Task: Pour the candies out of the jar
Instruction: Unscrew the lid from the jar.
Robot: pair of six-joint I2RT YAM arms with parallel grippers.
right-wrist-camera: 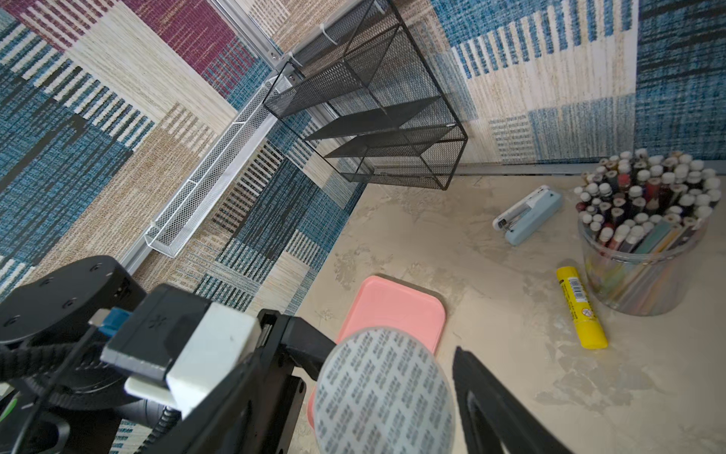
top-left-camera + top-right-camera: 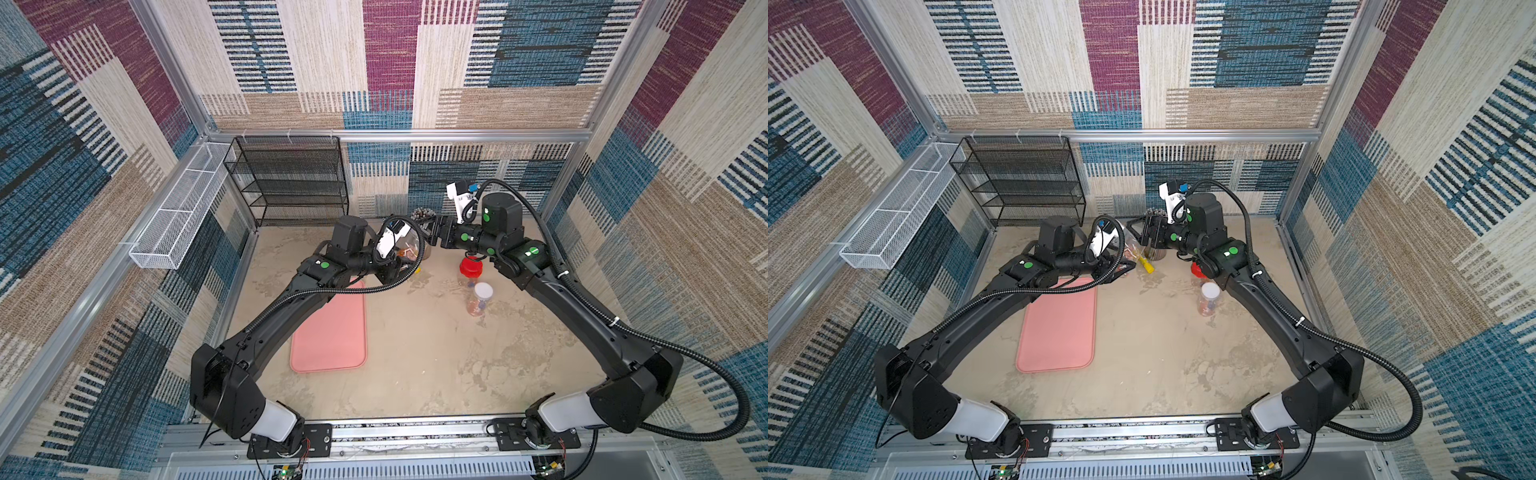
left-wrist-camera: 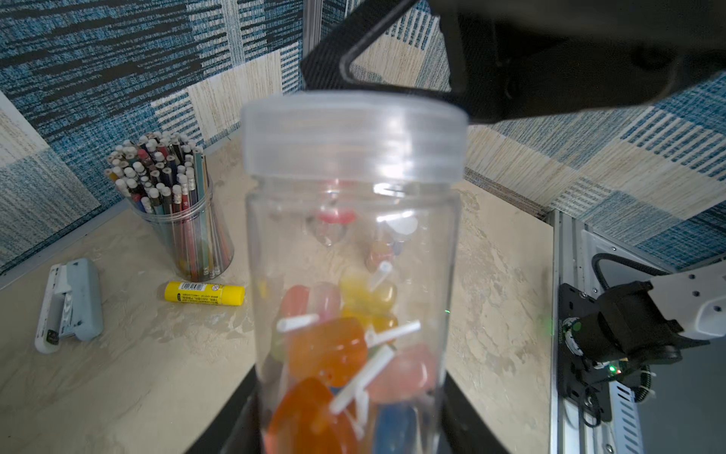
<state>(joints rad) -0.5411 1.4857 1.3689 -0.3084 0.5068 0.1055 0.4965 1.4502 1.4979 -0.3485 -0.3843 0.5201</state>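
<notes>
A clear jar (image 3: 353, 275) is held off the table with my left gripper (image 3: 349, 432) shut on its lower body. Inside it lie the candies (image 3: 326, 350), orange, pink, yellow and blue heads on white sticks. Its clear screw lid (image 3: 353, 133) is on. My right gripper (image 1: 363, 353) stands open astride that lid (image 1: 385, 393), and a gap shows between one finger (image 1: 483, 405) and the lid's rim. In both top views the jar (image 2: 409, 249) (image 2: 1129, 249) sits between the left gripper (image 2: 399, 266) and the right gripper (image 2: 428, 232), mostly hidden by the arms.
A pink tray (image 2: 330, 328) lies below the left arm. A cup of pencils (image 3: 173, 204), a yellow glue stick (image 3: 204, 293) and a blue stapler (image 3: 70, 302) lie at the back. A red-lidded jar (image 2: 471, 268) and a white-lidded jar (image 2: 482, 297) stand under the right arm. A black mesh shelf (image 2: 291, 178) stands back left.
</notes>
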